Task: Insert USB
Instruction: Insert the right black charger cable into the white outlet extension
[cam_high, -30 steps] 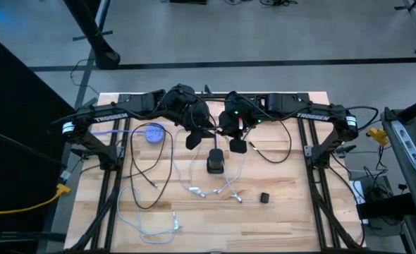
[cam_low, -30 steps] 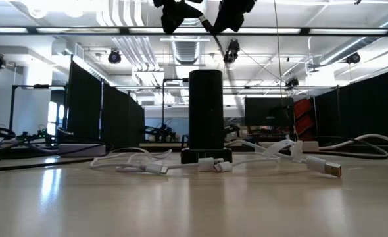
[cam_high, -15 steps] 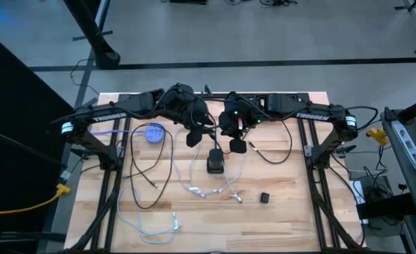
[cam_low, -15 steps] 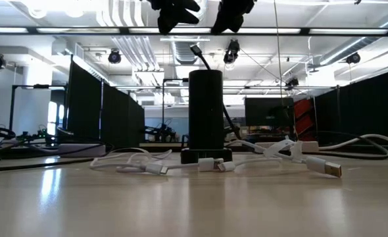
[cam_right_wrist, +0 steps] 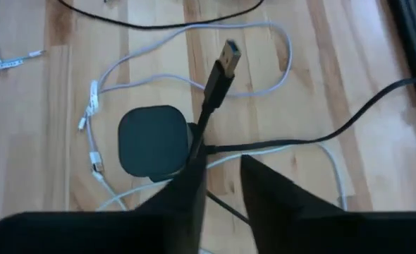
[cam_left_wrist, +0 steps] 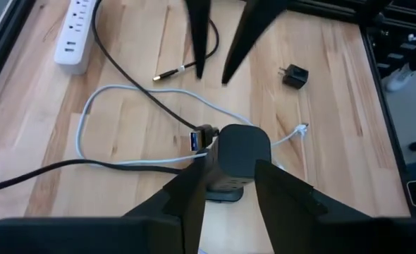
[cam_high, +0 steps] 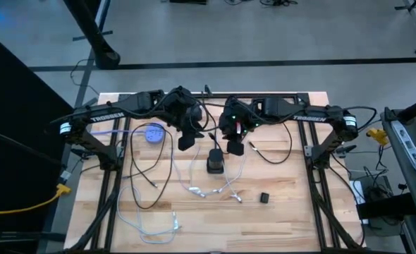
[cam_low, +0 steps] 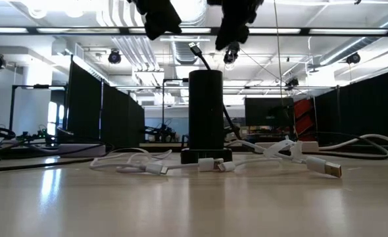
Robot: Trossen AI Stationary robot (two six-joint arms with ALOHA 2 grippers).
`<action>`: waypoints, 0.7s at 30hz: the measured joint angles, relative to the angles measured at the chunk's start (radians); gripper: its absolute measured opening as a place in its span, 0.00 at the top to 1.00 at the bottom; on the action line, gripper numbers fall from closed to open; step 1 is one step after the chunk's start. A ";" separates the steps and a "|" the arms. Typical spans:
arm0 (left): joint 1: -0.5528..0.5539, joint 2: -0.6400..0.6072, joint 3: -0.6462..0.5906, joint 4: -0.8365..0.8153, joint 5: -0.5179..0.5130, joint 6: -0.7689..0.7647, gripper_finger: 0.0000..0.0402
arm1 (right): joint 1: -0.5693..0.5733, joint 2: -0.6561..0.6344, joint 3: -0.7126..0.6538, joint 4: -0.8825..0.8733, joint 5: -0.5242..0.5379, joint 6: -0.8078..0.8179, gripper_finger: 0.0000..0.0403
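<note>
Both arms hang above the dark charging tower at mid-table, presumably to line up an insertion. The right gripper has its fingers parted, the black cable loose below them. The USB plug, blue-tongued with a black shell, juts up beside the tower, unplugged. The left gripper is open and empty.

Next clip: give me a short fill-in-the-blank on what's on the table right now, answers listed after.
1. The black USB cable ends in a plug with a ____ insert.
2. The dark charging tower stands on a ____ table.
3. The small black adapter lies on the side of the ____ arm.

Answers: blue; wooden; right
</note>
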 joint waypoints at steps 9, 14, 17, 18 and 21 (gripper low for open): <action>0.000 0.000 0.000 -0.003 0.000 0.017 0.74 | 0.004 0.000 -0.138 0.223 0.001 0.082 0.51; 0.000 0.000 0.000 -0.006 0.000 0.026 0.74 | 0.005 0.001 -0.179 0.298 0.001 0.099 0.47; 0.000 0.000 0.000 -0.006 0.000 0.038 0.74 | 0.005 0.002 -0.188 0.322 0.012 0.106 0.55; 0.000 0.000 0.000 -0.005 0.000 0.042 0.75 | 0.005 0.002 -0.188 0.317 0.023 0.107 0.61; 0.001 0.000 0.000 -0.006 0.000 0.045 0.75 | 0.005 0.000 -0.189 0.297 0.027 0.100 0.85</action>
